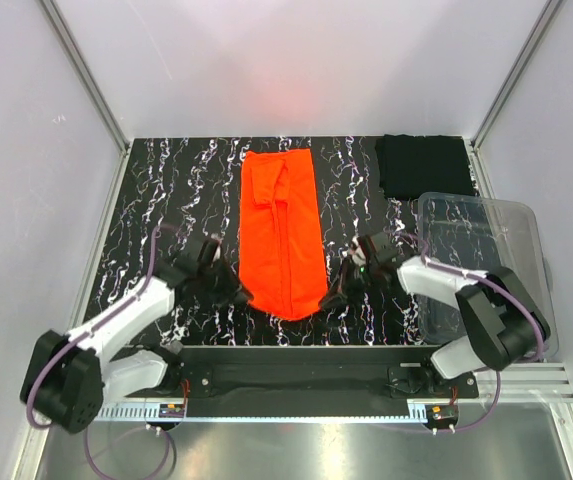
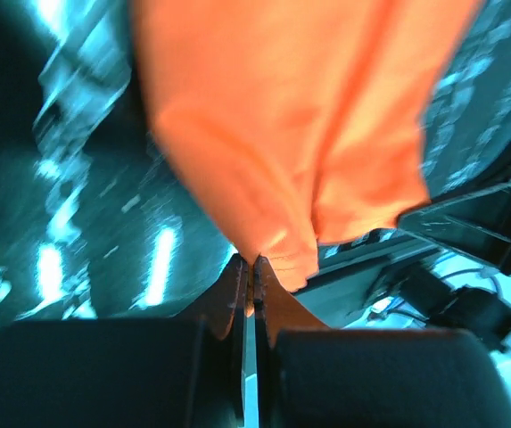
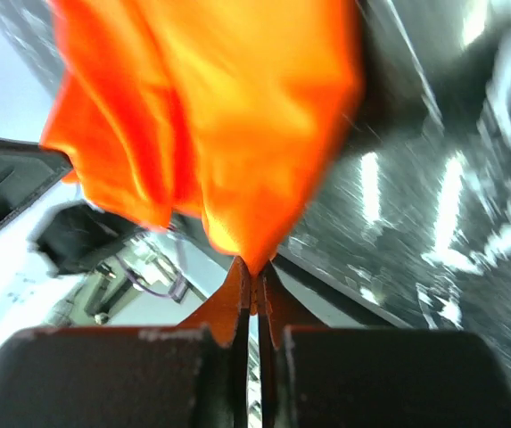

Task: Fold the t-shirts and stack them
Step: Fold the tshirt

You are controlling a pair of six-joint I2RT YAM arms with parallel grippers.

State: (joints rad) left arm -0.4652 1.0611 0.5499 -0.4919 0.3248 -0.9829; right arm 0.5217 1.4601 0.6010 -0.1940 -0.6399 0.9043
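The orange-red t-shirt point(image 1: 281, 230) lies folded into a long narrow strip down the middle of the marbled black table point(image 1: 166, 200). My left gripper point(image 1: 240, 293) is shut on its near left corner, cloth point(image 2: 291, 134) pinched between the fingertips point(image 2: 237, 283). At the near right corner my right gripper point(image 1: 332, 296) is also shut on the shirt, the cloth point(image 3: 228, 116) rising from its jaws. The near hem sags to a point between the two grips. The black t-shirt point(image 1: 424, 166) lies folded at the far right corner.
A clear plastic bin point(image 1: 486, 260) stands at the right edge, beside the right arm. White walls enclose the table on three sides. The arms' base rail point(image 1: 296, 375) runs along the near edge.
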